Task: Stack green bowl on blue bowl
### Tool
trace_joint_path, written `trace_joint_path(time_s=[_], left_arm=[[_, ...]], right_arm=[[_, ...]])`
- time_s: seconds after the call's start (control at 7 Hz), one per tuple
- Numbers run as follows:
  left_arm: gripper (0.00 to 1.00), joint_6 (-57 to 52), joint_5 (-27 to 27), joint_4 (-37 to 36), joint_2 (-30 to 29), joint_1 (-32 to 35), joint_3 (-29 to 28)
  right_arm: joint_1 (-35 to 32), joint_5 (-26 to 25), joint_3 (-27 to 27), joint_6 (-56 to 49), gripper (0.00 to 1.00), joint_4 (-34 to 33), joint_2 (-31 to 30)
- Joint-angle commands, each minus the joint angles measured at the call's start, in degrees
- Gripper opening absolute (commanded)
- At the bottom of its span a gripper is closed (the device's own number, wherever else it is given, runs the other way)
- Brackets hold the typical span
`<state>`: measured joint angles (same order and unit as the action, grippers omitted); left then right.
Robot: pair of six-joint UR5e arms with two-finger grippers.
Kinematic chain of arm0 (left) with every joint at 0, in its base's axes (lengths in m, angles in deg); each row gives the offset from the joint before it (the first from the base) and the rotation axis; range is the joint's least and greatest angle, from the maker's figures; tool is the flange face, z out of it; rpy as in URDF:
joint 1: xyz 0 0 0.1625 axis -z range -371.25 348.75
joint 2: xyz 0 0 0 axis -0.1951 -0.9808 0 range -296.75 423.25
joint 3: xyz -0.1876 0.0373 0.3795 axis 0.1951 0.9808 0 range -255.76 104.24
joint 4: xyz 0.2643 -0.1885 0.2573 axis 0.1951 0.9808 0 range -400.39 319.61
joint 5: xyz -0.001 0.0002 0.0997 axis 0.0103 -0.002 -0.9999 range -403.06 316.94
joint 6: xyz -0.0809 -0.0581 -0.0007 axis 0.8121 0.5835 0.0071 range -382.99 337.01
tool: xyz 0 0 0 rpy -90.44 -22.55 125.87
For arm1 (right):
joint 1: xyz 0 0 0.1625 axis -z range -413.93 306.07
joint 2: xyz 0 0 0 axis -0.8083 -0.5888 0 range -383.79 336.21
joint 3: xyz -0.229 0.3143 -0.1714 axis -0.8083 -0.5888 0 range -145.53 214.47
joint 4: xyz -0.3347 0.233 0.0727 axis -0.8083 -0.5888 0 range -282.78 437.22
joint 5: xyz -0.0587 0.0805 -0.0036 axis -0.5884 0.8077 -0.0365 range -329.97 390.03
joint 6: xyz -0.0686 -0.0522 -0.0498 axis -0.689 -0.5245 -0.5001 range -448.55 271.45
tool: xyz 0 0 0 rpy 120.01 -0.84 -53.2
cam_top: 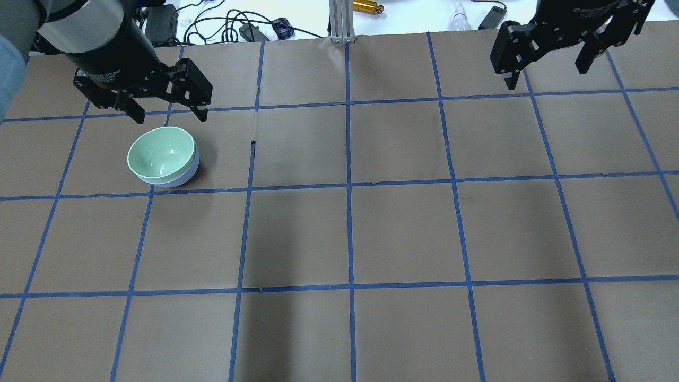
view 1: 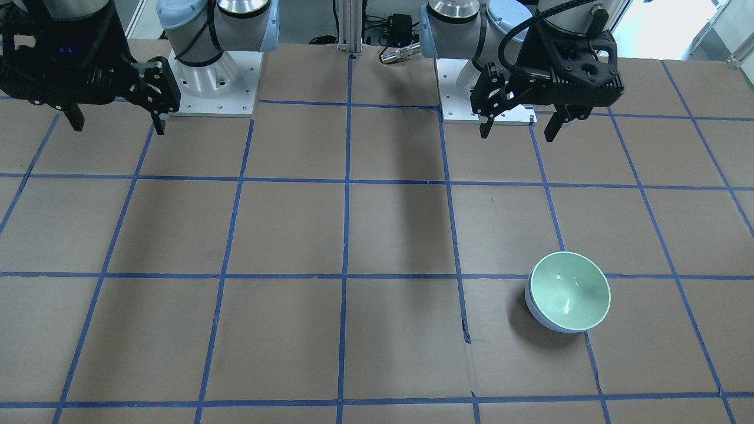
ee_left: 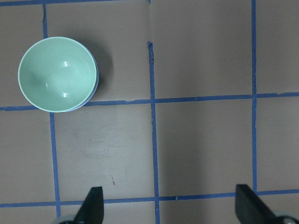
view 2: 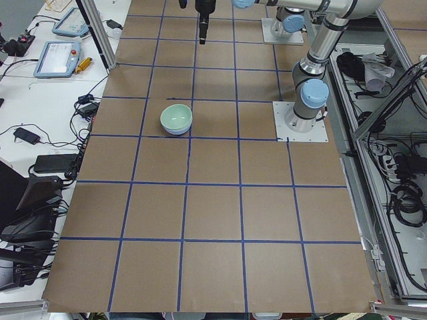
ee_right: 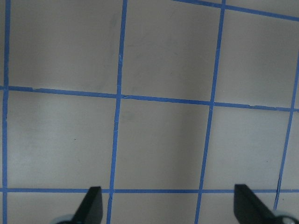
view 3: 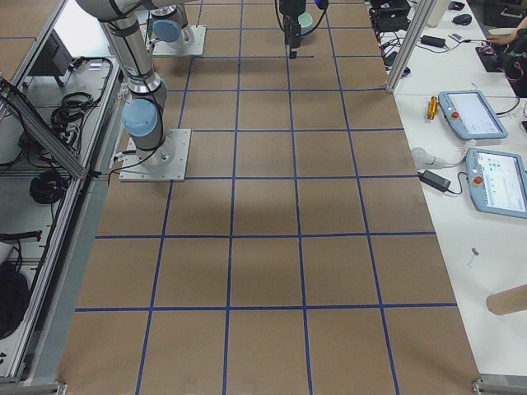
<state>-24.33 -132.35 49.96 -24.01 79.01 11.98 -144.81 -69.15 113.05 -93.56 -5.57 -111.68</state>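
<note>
Stacking appears complete, with both grippers clear

On the left of the overhead view, the left gripper (cam_top: 168,112) hangs high above the table (cam_top: 403,228). Its fingers are spread wide with nothing between them, and it is well above the bowls and touches neither. The green bowl (cam_top: 162,152) sits upright inside the blue bowl (cam_top: 177,181), of which only a thin crescent shows beneath the green rim. The pair stands on the far left part of the table. Away to the right, the right gripper (cam_top: 547,74) is likewise spread and empty, well apart from the bowls. On this evidence the placing step looks done. The next move calls only for keeping both arms clear without nudging the stack.
</note>
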Motion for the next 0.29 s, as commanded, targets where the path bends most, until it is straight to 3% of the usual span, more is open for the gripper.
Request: trace_joint_path(time_s=[0.0,0.14], left_arm=[[1.00,0.02,-0.09,0.09,0.16,0.01,-0.02],[1.00,-0.07,0.00,0.09,0.08,0.01,-0.02]], right_arm=[[0.00,-0.05,0.00,0.00,1.00,0.00,0.00],[0.00,-0.05,0.00,0.00,1.00,0.00,0.00]])
